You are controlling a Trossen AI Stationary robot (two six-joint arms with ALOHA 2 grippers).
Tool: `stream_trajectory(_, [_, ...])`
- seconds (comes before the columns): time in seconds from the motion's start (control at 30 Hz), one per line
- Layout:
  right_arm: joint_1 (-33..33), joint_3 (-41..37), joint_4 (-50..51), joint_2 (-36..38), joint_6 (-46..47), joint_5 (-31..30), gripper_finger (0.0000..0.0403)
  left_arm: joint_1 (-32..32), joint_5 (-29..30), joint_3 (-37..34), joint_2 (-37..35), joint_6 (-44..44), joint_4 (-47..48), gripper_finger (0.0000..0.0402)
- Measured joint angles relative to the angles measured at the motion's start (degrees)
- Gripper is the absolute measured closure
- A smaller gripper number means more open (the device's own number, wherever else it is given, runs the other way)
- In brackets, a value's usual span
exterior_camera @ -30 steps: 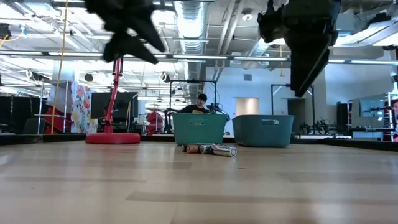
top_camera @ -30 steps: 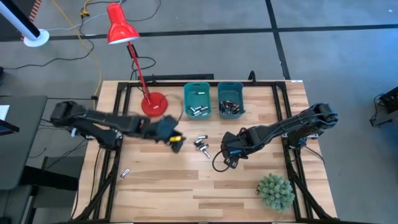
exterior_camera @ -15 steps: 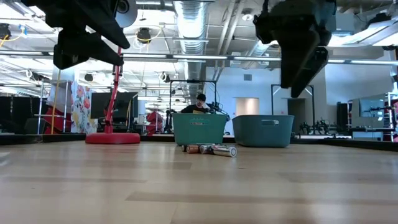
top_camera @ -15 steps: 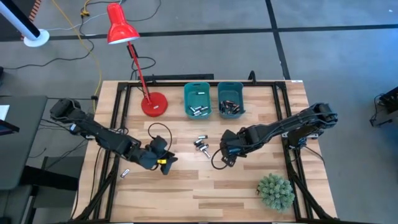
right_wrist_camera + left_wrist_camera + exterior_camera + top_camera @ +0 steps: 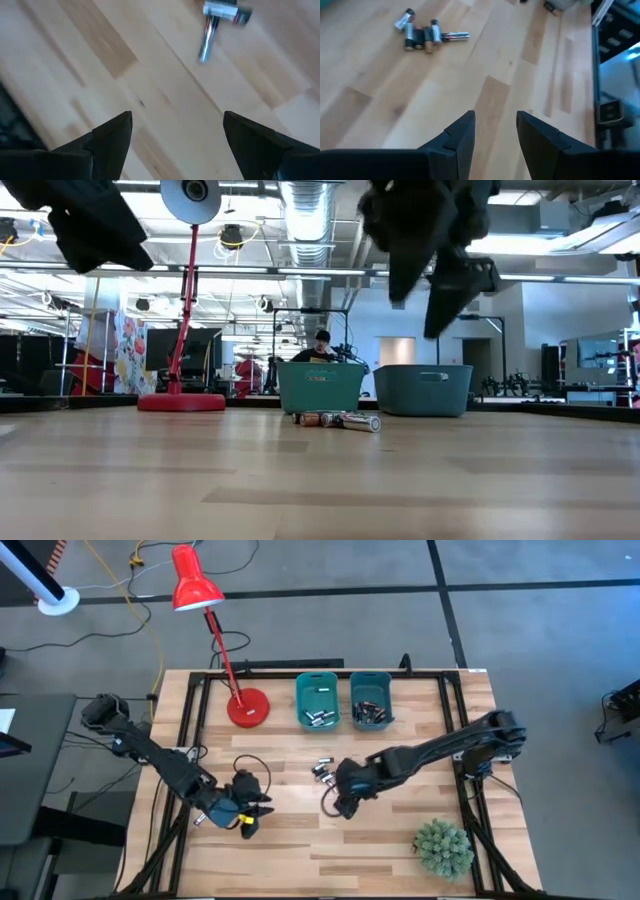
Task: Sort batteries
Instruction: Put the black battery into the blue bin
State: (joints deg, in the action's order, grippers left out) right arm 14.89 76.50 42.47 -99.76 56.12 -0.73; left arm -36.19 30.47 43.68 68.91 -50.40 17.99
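Several loose batteries (image 5: 322,771) lie in a small cluster on the wooden table's middle, in front of two teal bins (image 5: 318,700) (image 5: 370,700) that hold more batteries. The cluster also shows in the low view (image 5: 340,420), the left wrist view (image 5: 422,35) and the right wrist view (image 5: 220,12). My right gripper (image 5: 340,790) hovers open just near-right of the cluster, fingers (image 5: 112,132) wide apart and pointing down. My left gripper (image 5: 247,817) hangs open over the near-left table, nothing between its fingers (image 5: 462,132). One battery (image 5: 197,821) lies beside the left arm.
A red desk lamp stands with its base (image 5: 247,707) at the far left, left of the bins. A green plant (image 5: 443,845) sits at the near right corner. Black frame rails (image 5: 185,740) run along both table sides. The battery cluster lies between the two grippers.
My left gripper has swung from the table's middle, near the lamp base, toward the near left edge and sunk a little. My right gripper has moved left toward the battery cluster and turned. The batteries have stayed where they were.
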Motion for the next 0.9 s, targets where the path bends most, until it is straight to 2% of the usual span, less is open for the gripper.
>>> stream_trajectory(0.27, [1.63,17.91,25.35,-18.61,-1.66,9.28,0.0075,-0.52,1.89,0.02,-3.39,1.14,9.36,0.0261])
stream_trajectory(0.4, [2.39,23.13,34.54,-25.03,-5.87,15.42,0.0075,-0.74,1.91,0.0,-3.73,1.14,11.88,0.0261])
stream_trajectory(0.6, [4.21,23.7,36.88,-30.23,-11.89,26.12,0.0076,-1.83,1.62,0.0,-3.72,0.97,12.47,0.0261])
stream_trajectory(0.9, [8.51,21.47,43.19,-34.76,-21.6,28.03,0.0076,-2.93,1.61,0.0,-3.7,-4.62,11.73,0.0261])
